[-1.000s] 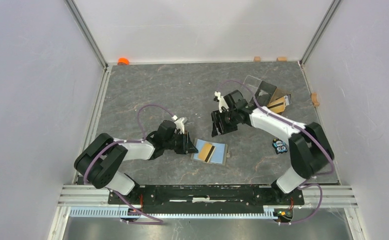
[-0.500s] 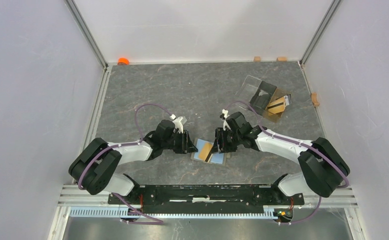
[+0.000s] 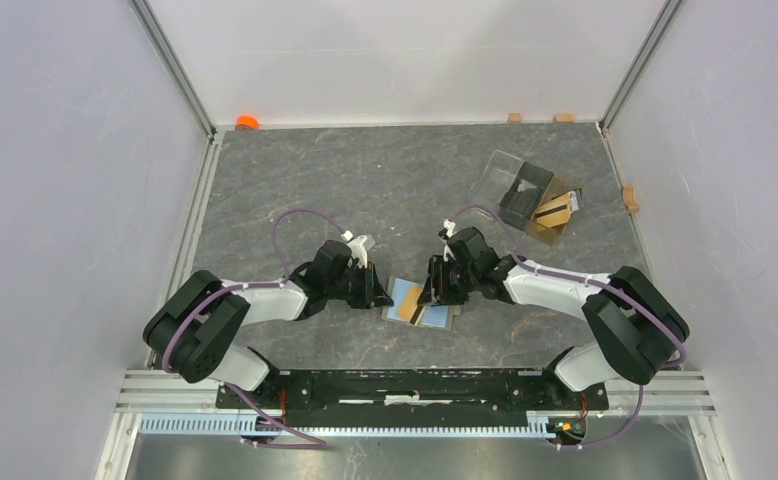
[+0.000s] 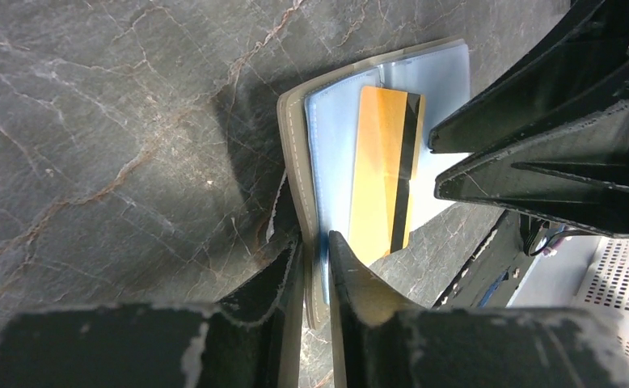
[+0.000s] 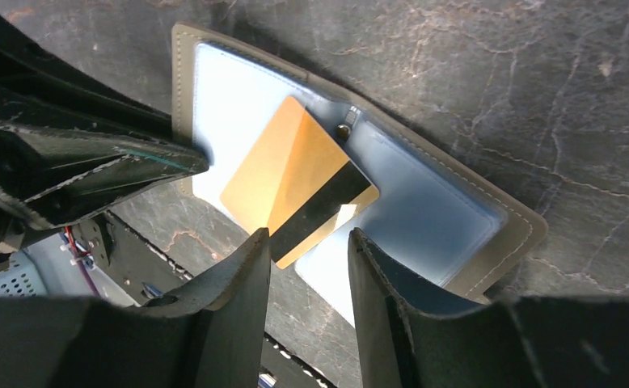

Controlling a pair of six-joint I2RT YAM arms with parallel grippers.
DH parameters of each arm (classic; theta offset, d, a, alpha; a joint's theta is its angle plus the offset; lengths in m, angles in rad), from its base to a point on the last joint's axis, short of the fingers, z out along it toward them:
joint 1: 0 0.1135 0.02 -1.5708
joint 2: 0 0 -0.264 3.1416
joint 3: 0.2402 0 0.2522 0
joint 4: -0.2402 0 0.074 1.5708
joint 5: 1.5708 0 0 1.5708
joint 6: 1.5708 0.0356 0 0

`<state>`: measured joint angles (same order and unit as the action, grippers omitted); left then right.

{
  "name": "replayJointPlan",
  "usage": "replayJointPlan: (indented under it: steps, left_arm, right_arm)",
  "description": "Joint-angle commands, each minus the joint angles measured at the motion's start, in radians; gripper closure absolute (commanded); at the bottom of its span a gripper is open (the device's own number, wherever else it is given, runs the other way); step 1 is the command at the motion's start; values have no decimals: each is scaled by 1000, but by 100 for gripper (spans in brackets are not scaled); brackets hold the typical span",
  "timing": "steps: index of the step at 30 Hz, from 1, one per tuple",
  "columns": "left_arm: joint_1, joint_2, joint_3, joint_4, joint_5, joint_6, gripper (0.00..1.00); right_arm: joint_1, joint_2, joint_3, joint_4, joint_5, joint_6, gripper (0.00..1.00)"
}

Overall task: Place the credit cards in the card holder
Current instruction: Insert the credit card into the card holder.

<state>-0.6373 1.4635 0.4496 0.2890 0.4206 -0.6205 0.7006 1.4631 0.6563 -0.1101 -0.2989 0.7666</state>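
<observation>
Right claw [image 5: 309, 236] nearer; card [image 5: 295, 182] seemingly diagonal.

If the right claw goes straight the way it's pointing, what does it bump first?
Probably the gold card: its striped end sits between the open fingers of the right gripper, over the card holder. Depth is unclear.

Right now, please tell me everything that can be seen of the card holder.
The card holder lies open, flat on the dark marbled table. Its outside looks olive-khaki with a stitched rim; the inside is pale blue-grey, with a small stud near the fold. A gold card with a black stripe lies slanted on it. The left gripper pinches one edge; the right gripper hangs open over the card.
</observation>
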Motion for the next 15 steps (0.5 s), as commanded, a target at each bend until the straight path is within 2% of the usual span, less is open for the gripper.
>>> replayJointPlan:
  steps: [1,15]
  left_arm:
    - [-2,13,24,39,15,11,78]
    - [-1,33,31,52,41,24,79]
  right_arm:
    - [7,14,-1,23,57,10,55]
    - [10,89,-20,184,31,45,58]
